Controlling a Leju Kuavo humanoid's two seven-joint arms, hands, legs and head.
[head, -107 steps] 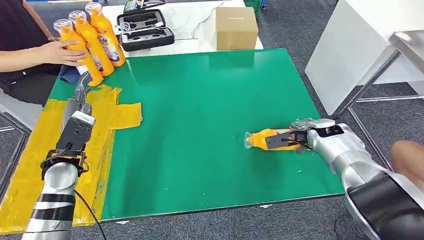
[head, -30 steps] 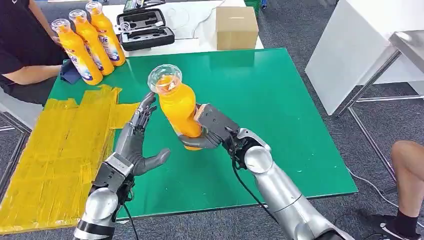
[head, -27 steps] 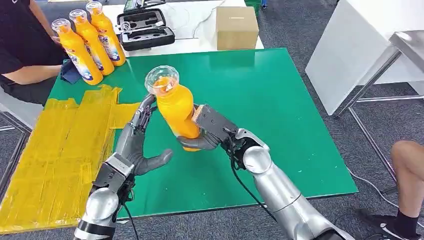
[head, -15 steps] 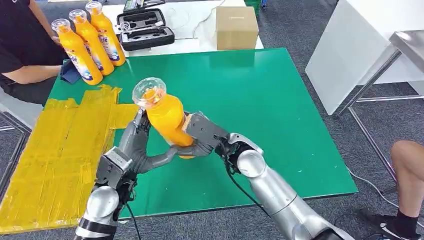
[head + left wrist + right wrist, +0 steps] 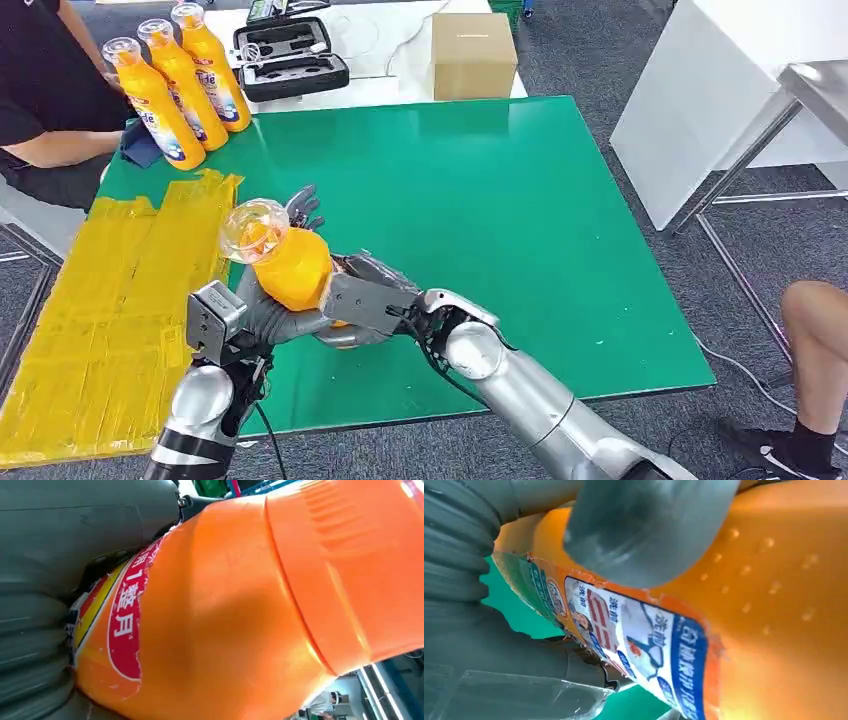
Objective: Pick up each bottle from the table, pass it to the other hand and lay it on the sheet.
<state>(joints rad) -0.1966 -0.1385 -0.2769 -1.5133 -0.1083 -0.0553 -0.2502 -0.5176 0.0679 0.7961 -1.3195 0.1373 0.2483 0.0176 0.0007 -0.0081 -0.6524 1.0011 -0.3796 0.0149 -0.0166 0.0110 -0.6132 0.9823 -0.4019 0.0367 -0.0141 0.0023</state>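
An orange bottle (image 5: 292, 268) with a clear cap (image 5: 254, 230) hangs tilted over the green table (image 5: 480, 200), close to the edge of the yellow sheet (image 5: 110, 300). My right hand (image 5: 365, 300) grips its lower end. My left hand (image 5: 262, 308) is open against it on the sheet side, with fingertips (image 5: 303, 203) sticking out behind it. In the left wrist view the bottle (image 5: 225, 620) lies against the palm of my left hand (image 5: 50, 555). The right wrist view has the labelled bottle (image 5: 749, 605) under the thumb of my right hand (image 5: 649, 530).
Three more orange bottles (image 5: 185, 80) stand at the table's back left, beside a person's arm (image 5: 50, 145). A black case (image 5: 290, 60) and a cardboard box (image 5: 473, 55) sit behind the table. A white table (image 5: 720, 90) and a person's leg (image 5: 815, 330) are on the right.
My right hand has carried the bottle left and higher, towards the sheet. My left hand, open beside it a second ago, is still open, now against it.
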